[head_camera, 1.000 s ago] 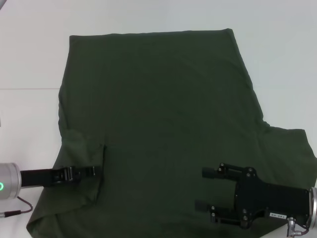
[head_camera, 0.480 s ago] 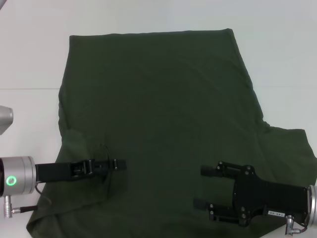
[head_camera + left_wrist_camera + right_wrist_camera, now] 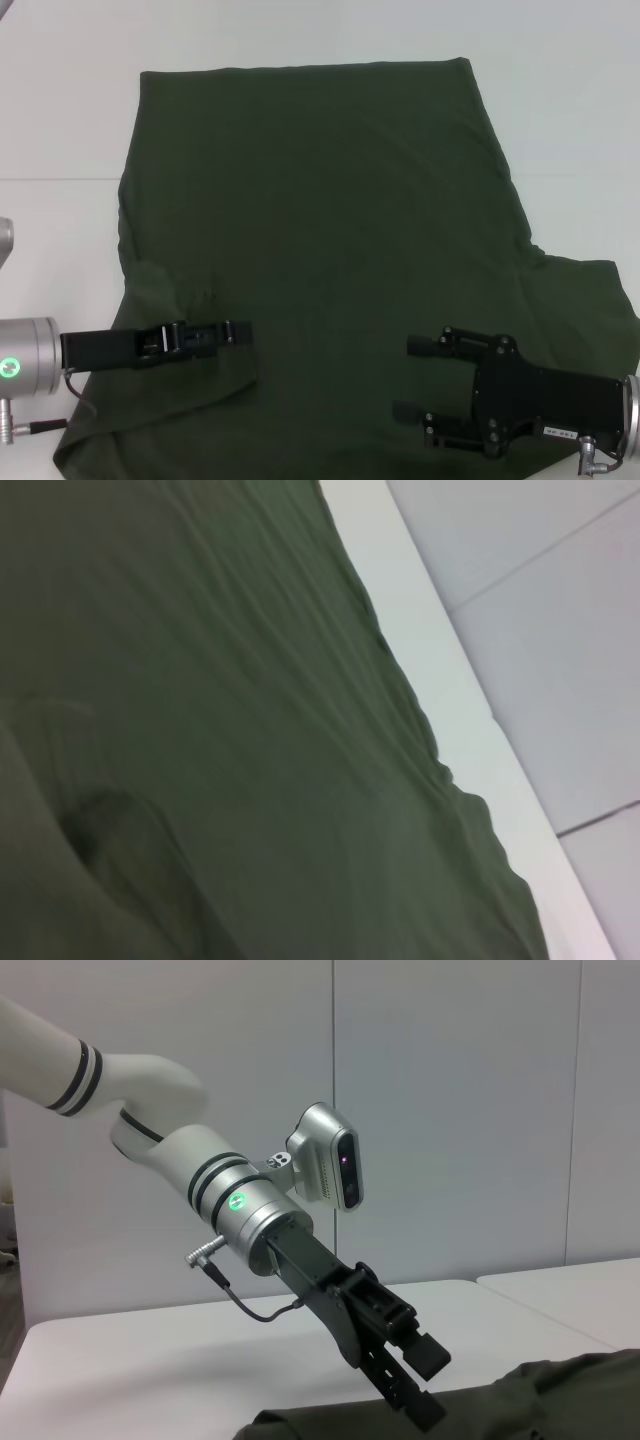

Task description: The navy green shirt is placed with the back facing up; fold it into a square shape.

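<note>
Fabric: olive-green, soft and matte; the navy green shirt (image 3: 320, 260) lies spread across the white table (image 3: 60, 120), filling the middle of the head view from upper centre down to the bottom edge.

Right sleeve: sticks out flat toward the lower right of the frame, not yet folded.

Left sleeve: bunched and turned inward at the lower left, with a raised ridge of cloth under and just ahead of the left pincer.

Left gripper (image 3: 240, 330): low at the lower left, reaching toward the centre over the shirt. A second ago it sat nearer the shirt's left edge; it has since carried inward and risen. Its fingers are wide open, so no cloth is pinched between them.

Right gripper (image 3: 415, 378): lower right, hovering over the shirt body, jaws spread wide with nothing between them; barely moved over the last second.

Right wrist view: shows the left arm across the table, its finger tips down at the cloth edge (image 3: 420, 1415).

Meaning: the left sleeve appears to be drawn in over the body, so the first side fold looks underway; the right side remains.
</note>
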Action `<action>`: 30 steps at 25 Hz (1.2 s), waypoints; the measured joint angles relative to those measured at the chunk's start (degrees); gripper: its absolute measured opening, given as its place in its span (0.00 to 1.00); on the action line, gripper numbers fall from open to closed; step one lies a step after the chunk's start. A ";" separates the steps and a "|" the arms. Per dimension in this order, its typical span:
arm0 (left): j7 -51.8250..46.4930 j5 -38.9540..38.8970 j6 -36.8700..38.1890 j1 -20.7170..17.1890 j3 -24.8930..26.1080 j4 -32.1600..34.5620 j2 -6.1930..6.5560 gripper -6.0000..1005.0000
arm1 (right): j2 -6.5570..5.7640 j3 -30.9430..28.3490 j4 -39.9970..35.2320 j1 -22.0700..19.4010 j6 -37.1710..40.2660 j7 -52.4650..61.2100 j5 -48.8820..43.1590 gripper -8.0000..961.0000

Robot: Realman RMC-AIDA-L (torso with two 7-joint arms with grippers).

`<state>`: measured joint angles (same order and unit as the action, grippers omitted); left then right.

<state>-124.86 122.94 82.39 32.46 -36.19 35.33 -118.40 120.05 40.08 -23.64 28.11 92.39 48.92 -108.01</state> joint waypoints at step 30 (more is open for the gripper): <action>56.00 -5.10 22.17 -13.83 5.41 6.53 -0.78 0.89 | -0.25 0.32 -5.60 0.51 -0.38 18.43 3.64 0.78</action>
<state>-68.86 117.84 104.56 18.63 -30.78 41.86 -119.18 119.81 40.40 -29.23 28.62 92.02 67.35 -104.37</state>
